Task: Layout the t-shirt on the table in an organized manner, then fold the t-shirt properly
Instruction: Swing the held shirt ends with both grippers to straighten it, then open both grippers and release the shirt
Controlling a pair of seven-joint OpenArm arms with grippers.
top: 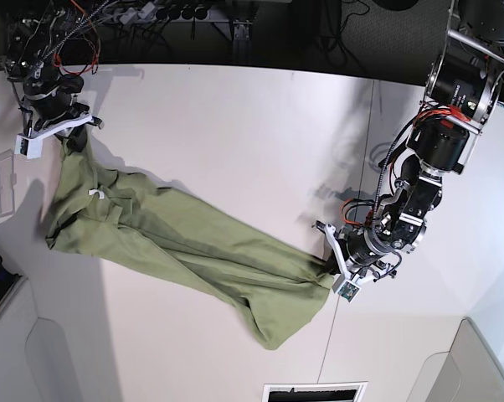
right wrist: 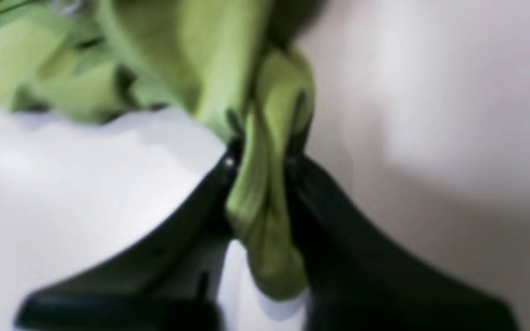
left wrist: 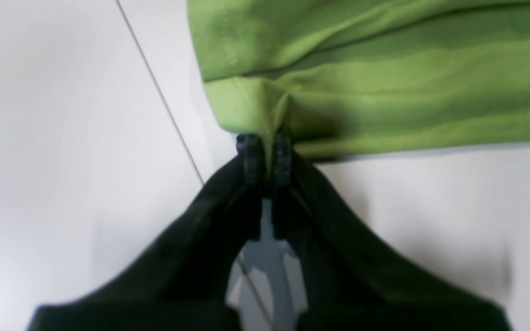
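Pinching a bit of green cloth, the left gripper point(left wrist: 272, 161) has its fingers squeezed tight on a corner of the t-shirt point(top: 193, 234). The cloth bunches up into a little fold between its dark tips. The right gripper point(right wrist: 265, 170) is grabbing the t-shirt too — its fingers are closed on it, and a floppy piece pokes out past them, toward the bottom of the right wrist view.

The t-shirt lies on the big white table point(top: 260, 109), stretched in a long, slanty strip from one gripper to the other. In the base view, the end held by the right gripper is up near the top left, and the end held by the left gripper is lower, right of the middle. The shirt is wrinkly, with long creases running along it. One part sticks out in a point near the bottom of the base view. A small white tag point(top: 96, 193) shows on the cloth, nearer to the right gripper.

A thin dark line point(left wrist: 168, 108) runs across the table, and the left gripper is right over it in its wrist view. In the base view, gray bins point(top: 43, 360) sit at the bottom corners. The right wrist view is blurry, so the smaller folds there are hard to see.
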